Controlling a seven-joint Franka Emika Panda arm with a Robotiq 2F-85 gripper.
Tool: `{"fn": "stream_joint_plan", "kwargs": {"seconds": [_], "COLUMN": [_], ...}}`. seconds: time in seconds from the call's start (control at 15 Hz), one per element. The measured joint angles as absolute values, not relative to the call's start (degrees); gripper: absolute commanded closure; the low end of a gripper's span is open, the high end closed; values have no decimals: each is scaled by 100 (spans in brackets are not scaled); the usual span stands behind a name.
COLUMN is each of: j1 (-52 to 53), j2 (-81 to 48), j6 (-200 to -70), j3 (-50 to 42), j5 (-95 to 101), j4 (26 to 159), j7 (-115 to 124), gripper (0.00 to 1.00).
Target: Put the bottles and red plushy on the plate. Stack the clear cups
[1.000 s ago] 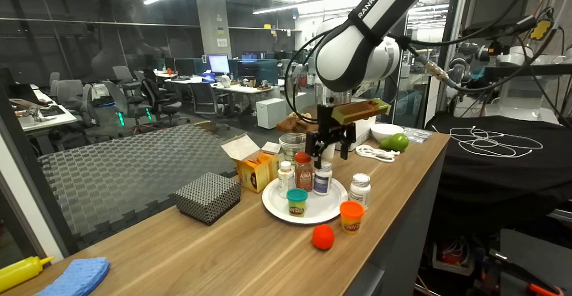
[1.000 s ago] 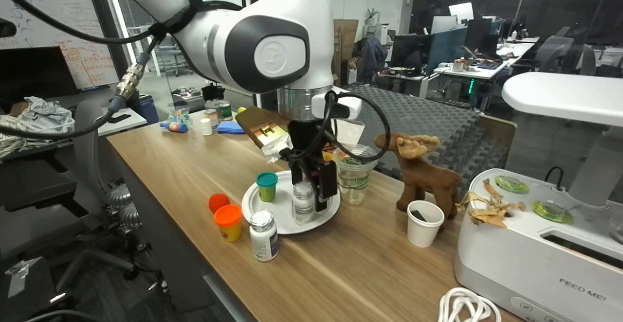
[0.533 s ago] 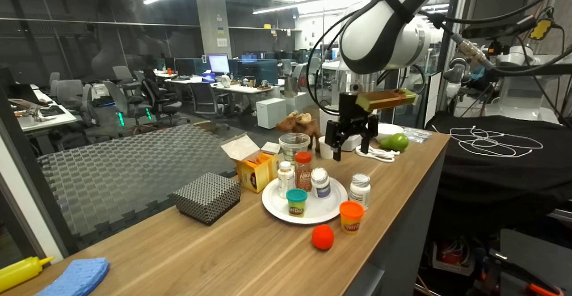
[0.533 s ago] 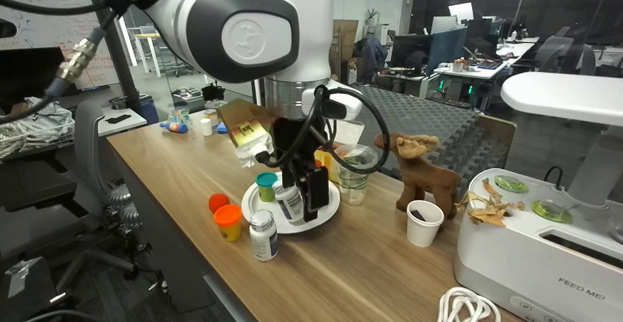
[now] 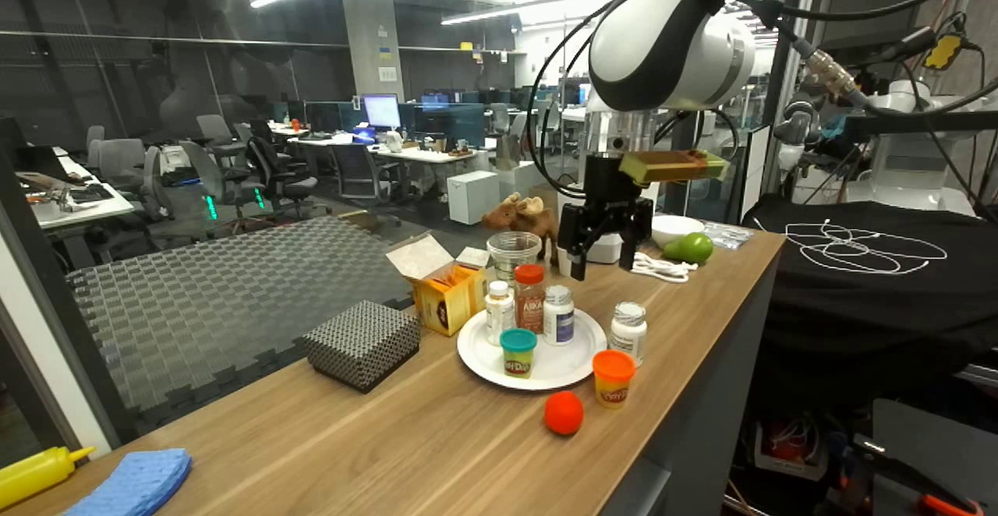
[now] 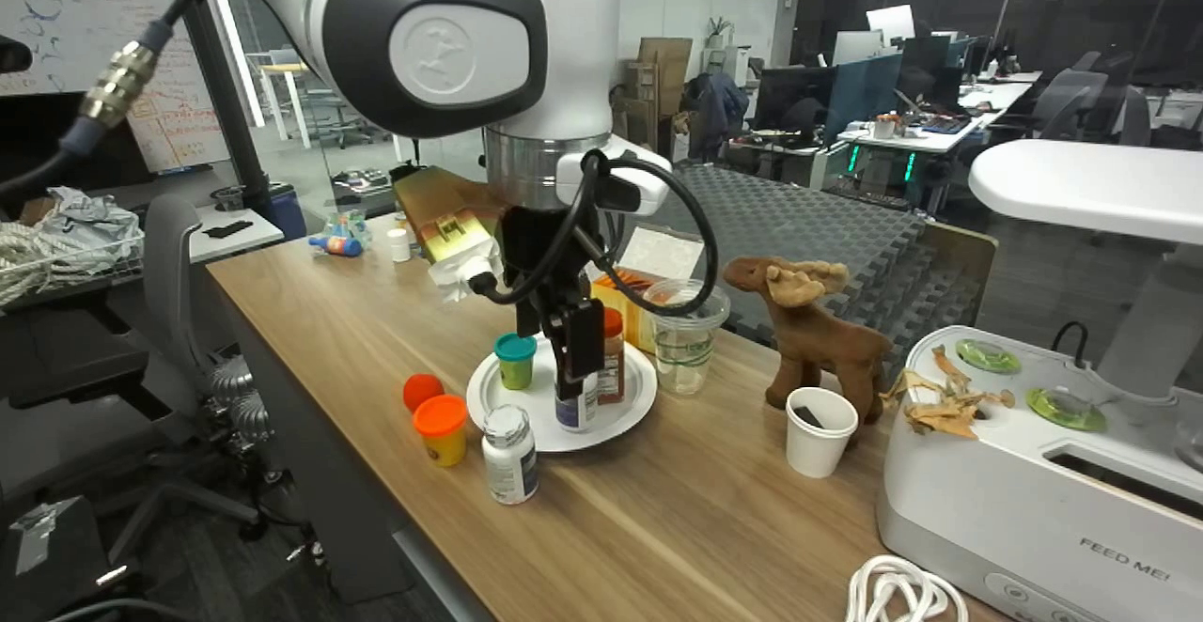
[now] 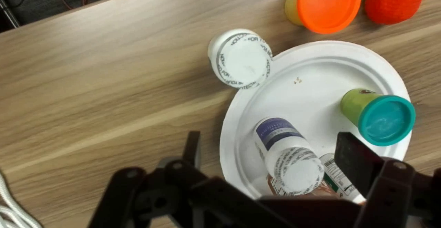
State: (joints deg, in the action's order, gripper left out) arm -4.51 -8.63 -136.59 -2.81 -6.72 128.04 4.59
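The white plate (image 5: 475, 358) holds an upright white bottle with a purple label (image 5: 558, 321), a red-capped spice bottle (image 5: 529, 305), a small white bottle (image 5: 499, 315) and a teal-lidded Play-Doh tub (image 5: 518, 356). Another white bottle (image 5: 628, 335) stands on the table just beside the plate. A red round thing (image 5: 563, 413), perhaps the red plushy, lies off the plate. A clear cup (image 6: 686, 359) stands behind the plate; I cannot tell whether it is several nested. My gripper (image 5: 602, 266) is open and empty, above the table near the plate; its fingers are wide apart in the wrist view (image 7: 268, 136).
An orange-lidded Play-Doh tub (image 5: 614, 383) stands by the red thing. An open yellow box (image 5: 452, 298) and a patterned dark box (image 5: 363, 344) are beside the plate. A brown moose plush (image 6: 816, 340), a paper cup (image 6: 820, 434) and a white appliance (image 6: 1034, 500) stand farther along.
My gripper has risen and moved away from the purple-labelled bottle. That bottle was tilted half a second ago and now stands upright on the plate.
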Motion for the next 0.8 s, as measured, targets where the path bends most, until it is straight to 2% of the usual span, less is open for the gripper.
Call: {"fn": "stream_joint_plan", "kwargs": {"seconds": [0.8], "j1": [-446], "j2": [-712], "j6": [-13581], "j3": [-272], "j5": [-788], "j4": [13250], "j7": [981], "gripper": [0]}}
